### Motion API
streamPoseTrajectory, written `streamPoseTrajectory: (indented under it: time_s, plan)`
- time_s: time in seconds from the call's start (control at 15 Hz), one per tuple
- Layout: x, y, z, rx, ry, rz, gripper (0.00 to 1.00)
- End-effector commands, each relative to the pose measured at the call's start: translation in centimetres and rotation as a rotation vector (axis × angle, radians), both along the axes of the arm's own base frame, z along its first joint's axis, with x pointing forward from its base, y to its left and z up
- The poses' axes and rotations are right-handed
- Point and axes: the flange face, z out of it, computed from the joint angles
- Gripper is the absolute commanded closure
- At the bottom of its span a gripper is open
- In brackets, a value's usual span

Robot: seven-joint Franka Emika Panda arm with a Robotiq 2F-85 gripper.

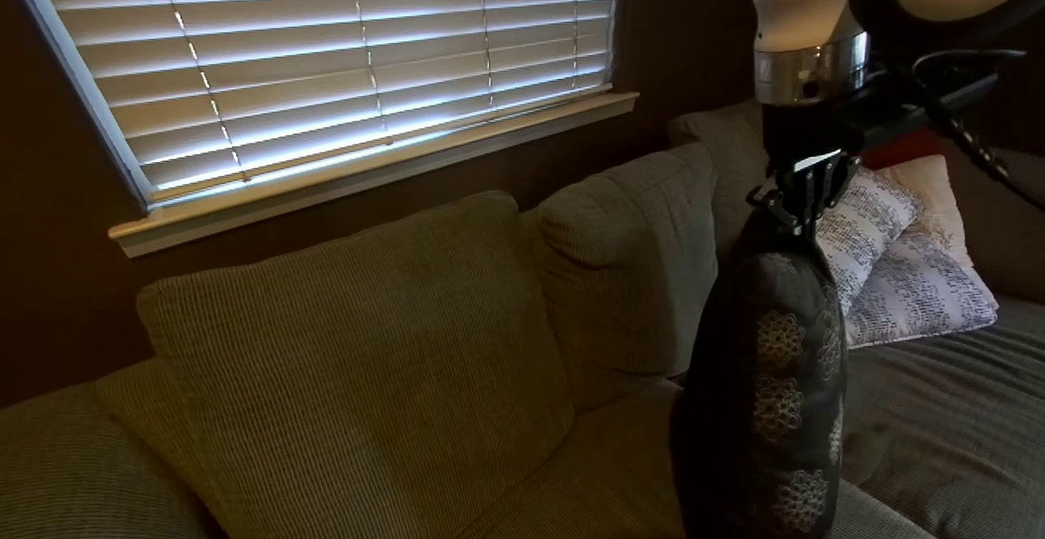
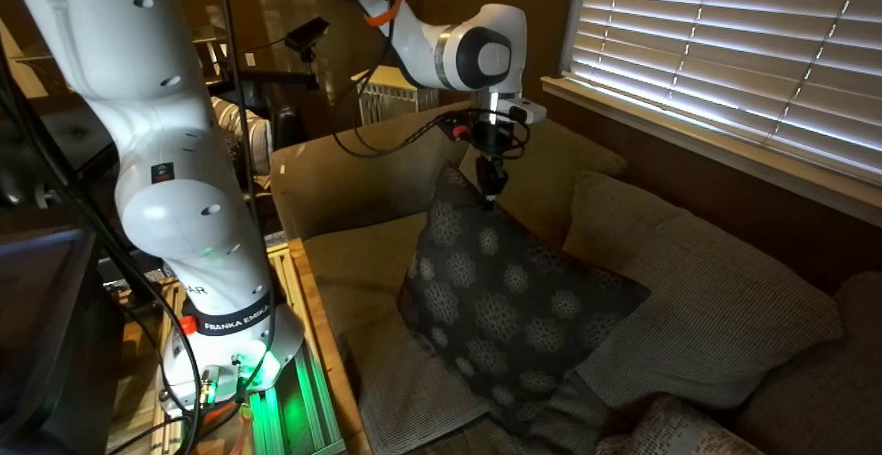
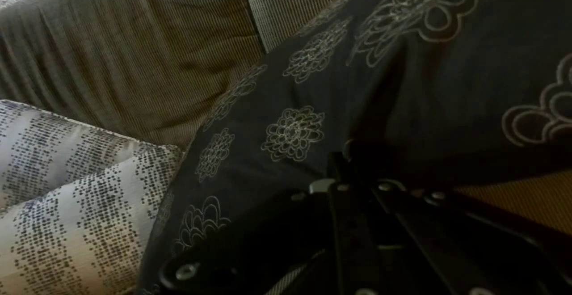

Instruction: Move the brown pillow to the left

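ribbed sofa (image 2: 362, 262) below: fingers (image 3: 351, 232) pinch only the top edge of a flower-embroidered throw pillow (image 2: 499, 289), whose weight could drag that hold loose.

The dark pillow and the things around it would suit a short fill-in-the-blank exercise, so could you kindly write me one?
1. The tool pinches the dark pillow along its ____ edge, not its lower one.
2. In the wrist view, each pale motif on it is shaped like a ____.
3. The light at the arm base shines in the colour ____.
4. Slatted ____ hang above the sill.

Missing words: upper; flower; green; blinds.
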Motion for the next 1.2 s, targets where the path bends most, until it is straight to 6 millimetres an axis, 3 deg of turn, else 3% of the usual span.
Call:
streamPoseTrajectory:
  time_s: [0.0,0.67,1.13]
  plan:
    - [-0.3,3.0,2.2,0.032,-0.133,-0.044,0.99]
    - [0.6,11.0,2.9,0.112,-0.357,-0.089,0.99]
    - [0.4,14.8,1.7,0.108,-0.439,-0.033,0.99]
